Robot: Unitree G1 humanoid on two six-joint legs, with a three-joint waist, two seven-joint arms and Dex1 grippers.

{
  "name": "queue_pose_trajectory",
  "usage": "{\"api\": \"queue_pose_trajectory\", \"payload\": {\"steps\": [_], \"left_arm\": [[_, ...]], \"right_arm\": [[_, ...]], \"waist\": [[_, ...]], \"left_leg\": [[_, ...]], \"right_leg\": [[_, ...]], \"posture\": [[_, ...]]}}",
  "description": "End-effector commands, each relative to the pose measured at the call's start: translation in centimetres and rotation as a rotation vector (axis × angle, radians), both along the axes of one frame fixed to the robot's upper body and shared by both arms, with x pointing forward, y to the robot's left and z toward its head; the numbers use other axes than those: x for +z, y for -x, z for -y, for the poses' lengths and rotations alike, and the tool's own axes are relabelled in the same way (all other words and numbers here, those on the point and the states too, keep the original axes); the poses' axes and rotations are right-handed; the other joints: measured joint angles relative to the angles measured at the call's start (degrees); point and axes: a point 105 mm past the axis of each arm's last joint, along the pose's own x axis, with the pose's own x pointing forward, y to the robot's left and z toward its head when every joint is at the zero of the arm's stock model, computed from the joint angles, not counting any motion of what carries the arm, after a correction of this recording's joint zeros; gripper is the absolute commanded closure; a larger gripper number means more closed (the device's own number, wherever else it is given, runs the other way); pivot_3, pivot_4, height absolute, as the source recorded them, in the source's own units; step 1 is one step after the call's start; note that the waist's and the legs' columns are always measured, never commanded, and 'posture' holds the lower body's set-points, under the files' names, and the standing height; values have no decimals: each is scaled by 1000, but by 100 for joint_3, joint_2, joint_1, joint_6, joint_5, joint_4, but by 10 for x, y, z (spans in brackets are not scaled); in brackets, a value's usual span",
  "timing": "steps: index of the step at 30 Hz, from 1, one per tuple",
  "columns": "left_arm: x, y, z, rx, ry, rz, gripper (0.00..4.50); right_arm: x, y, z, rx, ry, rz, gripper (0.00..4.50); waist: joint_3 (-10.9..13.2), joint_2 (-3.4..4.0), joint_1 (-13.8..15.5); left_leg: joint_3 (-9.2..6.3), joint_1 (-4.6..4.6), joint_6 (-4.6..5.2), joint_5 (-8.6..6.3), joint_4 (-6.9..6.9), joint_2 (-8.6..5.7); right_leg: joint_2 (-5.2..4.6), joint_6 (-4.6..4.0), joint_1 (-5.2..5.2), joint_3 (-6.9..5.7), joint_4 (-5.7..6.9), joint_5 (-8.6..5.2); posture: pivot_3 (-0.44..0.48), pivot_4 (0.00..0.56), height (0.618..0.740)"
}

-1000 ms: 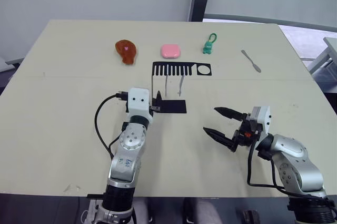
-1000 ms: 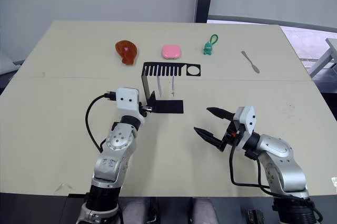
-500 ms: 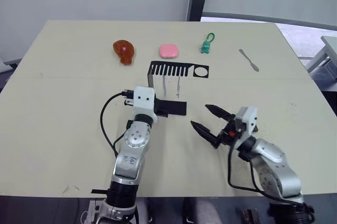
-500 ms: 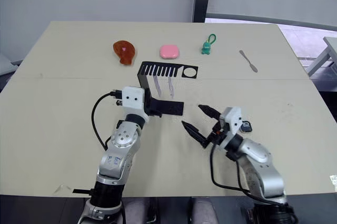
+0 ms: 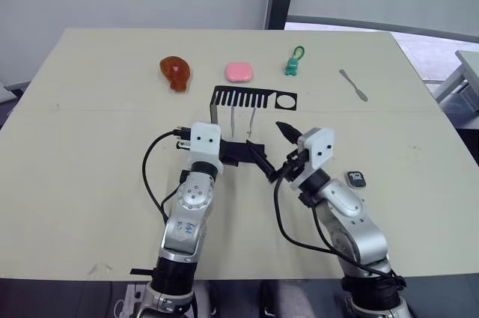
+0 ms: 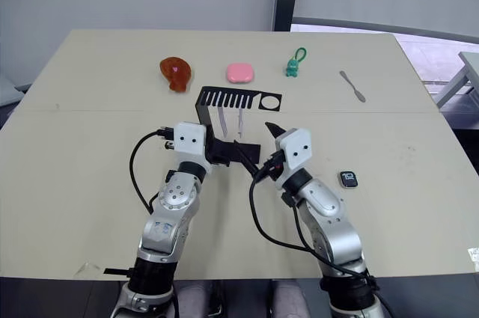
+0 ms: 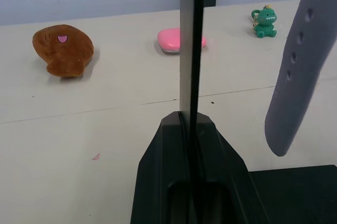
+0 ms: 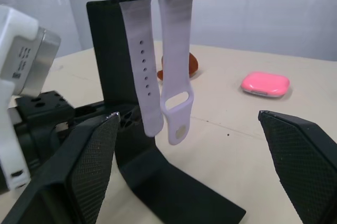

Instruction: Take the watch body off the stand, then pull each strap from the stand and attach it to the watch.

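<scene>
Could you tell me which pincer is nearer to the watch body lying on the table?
Right. The right pincer is open by the stand, with the watch body off to its right side. The left pincer grips the stand's upright, farther from it.

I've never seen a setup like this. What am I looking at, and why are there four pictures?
It is a two-armed robot at a table. Two pictures come from cameras on its head, two from cameras on its wrists. The left gripper is shut on the black stand, steadying it. The right gripper is open, with its fingers near the two pale straps hanging from the stand. The small black watch body lies on the table beside the right arm. At the far edge lie a brown toy, a pink block, a green keychain figure and a spatula.
</scene>
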Motion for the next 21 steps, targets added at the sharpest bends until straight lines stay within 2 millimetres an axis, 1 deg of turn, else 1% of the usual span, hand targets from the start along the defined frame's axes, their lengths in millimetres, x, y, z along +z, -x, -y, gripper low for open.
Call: {"api": "queue_pose_trajectory", "payload": {"steps": [1,4,8,12,15,17,18,20,21], "left_arm": [[11,2,0,11,0,38,4450],[11,1,0,10,-2,38,4450],[11,2,0,9,-3,38,4450],[11,2,0,11,-4,37,4450],[11,2,0,9,-6,35,4500],[11,2,0,7,-6,35,4500],[11,2,1,5,-7,35,4500],[11,2,1,3,-7,34,4500],[11,2,1,2,-7,34,4500]], "right_arm": [[14,-3,-10,-6,-25,55,0],[14,-7,-15,-14,-18,54,0],[13,-13,-16,-45,-13,49,0],[13,-16,-17,-48,-10,57,0],[14,-16,-18,-39,-18,63,840],[14,-16,-19,-36,-23,63,1727],[14,-16,-20,-35,-28,64,2306],[15,-16,-20,-33,-35,66,3272],[16,-16,-21,-32,-37,67,3827]], "waist": [[0,0,0],[0,0,1],[0,0,-1],[0,0,-4],[0,0,-7],[0,0,-7],[0,0,-6],[0,0,-7],[0,0,-7]], "left_leg": [[0,0,0,0,0,0],[0,-1,0,0,-2,1],[-1,-3,0,0,-1,1],[-1,-3,0,0,-2,1],[-1,-4,0,0,-2,1],[-1,-3,0,0,-2,2],[-1,-4,0,0,-2,1],[-1,-4,0,0,-2,1],[-1,-4,0,0,-2,1]], "right_leg": [[0,0,-1,-1,1,0],[0,0,-1,-2,1,0],[-1,0,-2,-3,1,0],[-1,0,-2,-3,0,0],[0,0,-3,-3,0,0],[0,0,-3,-3,0,0],[0,0,-3,-3,0,0],[-1,0,-2,-3,0,0],[-1,0,-2,-3,0,0]], "posture": [[0,150,740],[0,150,740],[0,150,740],[0,150,740],[0,150,740],[0,150,740],[0,150,740],[0,150,740],[0,150,740]]}}
